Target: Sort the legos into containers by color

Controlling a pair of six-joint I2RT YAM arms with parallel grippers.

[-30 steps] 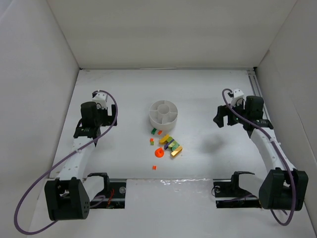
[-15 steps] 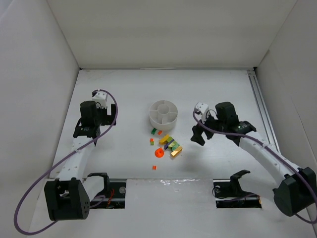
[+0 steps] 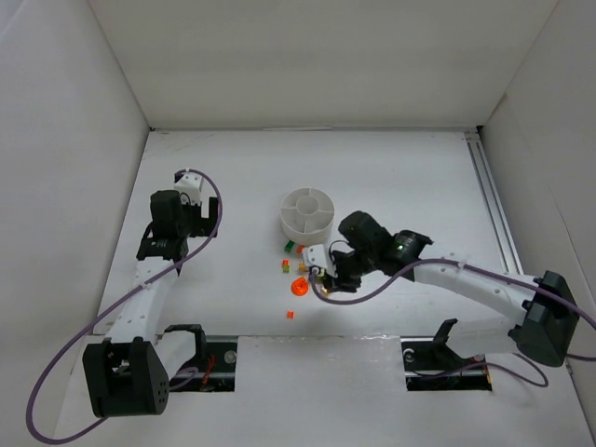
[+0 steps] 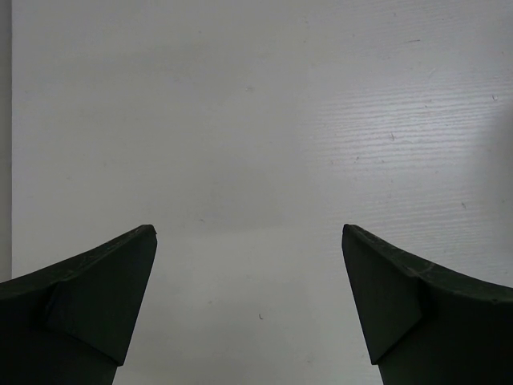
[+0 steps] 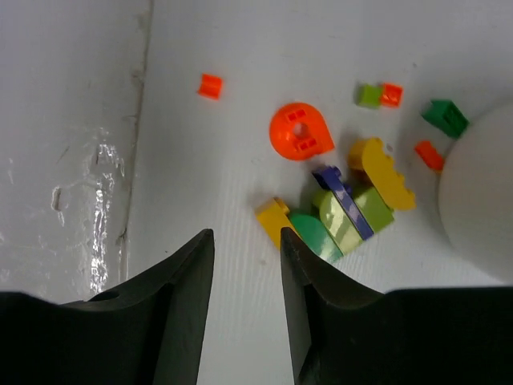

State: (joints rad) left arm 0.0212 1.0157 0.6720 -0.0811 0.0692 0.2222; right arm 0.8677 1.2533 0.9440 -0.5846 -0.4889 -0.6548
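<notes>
The legos lie in front of the round white divided dish (image 3: pixel 308 212), whose compartments are the containers. In the right wrist view I see a joined clump (image 5: pixel 345 204) of yellow, green, lime and purple, an orange round piece (image 5: pixel 300 132), a small orange brick (image 5: pixel 210 86), a lime-and-orange pair (image 5: pixel 379 95), a dark green bit (image 5: pixel 446 117) and an orange bit (image 5: pixel 429 155). My right gripper (image 5: pixel 247 241) hangs well above the table just beside the clump's yellow end. Its jaws are narrowed, with only bare table between them. My left gripper (image 4: pixel 248 241) is wide open over bare table.
The dish's white wall (image 5: pixel 481 208) fills the right edge of the right wrist view. In the top view the right arm (image 3: pixel 447 275) stretches across the table and covers most of the clump. White walls enclose the table. A glossy seam (image 5: pixel 104 200) runs near the front edge.
The right arm has swung in from the table's right side to the lego pile, and its jaws have narrowed from wide open. The left arm has not moved.
</notes>
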